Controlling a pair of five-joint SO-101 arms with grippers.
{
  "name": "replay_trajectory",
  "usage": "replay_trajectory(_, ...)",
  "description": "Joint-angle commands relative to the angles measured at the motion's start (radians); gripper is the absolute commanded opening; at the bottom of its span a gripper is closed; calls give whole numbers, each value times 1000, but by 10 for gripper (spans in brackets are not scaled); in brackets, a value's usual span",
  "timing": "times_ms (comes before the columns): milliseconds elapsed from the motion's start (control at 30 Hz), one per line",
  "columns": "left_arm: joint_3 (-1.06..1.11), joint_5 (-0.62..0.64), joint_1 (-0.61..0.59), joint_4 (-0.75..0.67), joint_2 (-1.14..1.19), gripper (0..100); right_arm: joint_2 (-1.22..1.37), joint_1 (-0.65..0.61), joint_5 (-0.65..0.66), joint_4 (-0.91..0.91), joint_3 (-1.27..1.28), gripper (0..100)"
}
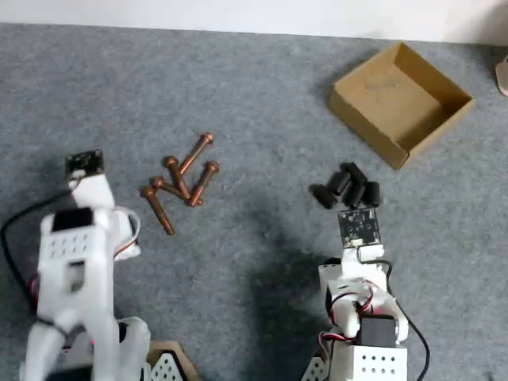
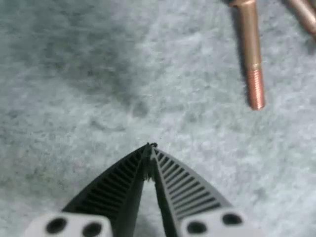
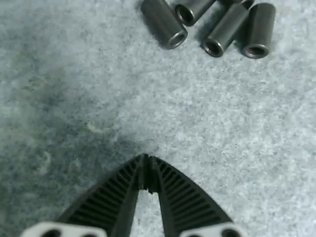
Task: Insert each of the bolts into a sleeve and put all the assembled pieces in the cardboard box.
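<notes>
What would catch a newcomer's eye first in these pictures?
The loose heap of copper bolts stands out first against the grey surface, left of the middle in the high view. To its right lies a tight cluster of black sleeves. Beyond them, at the far right, the open cardboard box has no pieces in it.

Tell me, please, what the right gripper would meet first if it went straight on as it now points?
Either the table or the nearest black sleeve ahead of the right gripper, as it is hard to judge whether its downward tilt lands it on the table first.
</notes>
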Motion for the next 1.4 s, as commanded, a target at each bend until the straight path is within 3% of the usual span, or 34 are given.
replay_trajectory(0, -122, 89, 88, -20, 104, 6, -1, -8, 8, 2, 137, 5)
replay_trajectory(133, -199, 152, 153, -35, 191, 7, 4, -16, 8, 2, 139, 5)
replay_trajectory(333, -189, 199, 168, -292, 311, 7, 4, -16, 5, 2, 139, 5)
replay_trajectory(500, -208, 213, 168, -397, 398, 8, 4, -18, 8, 2, 139, 5)
replay_trajectory(800, -302, 230, 170, -404, 472, 14, 7, -15, 5, 4, 139, 5)
replay_trajectory(1067, -295, 272, 188, -399, 475, 184, 7, -15, 5, 4, 139, 5)
replay_trajectory(1367, -292, 321, 189, -399, 476, 185, 7, -15, 5, 4, 139, 5)
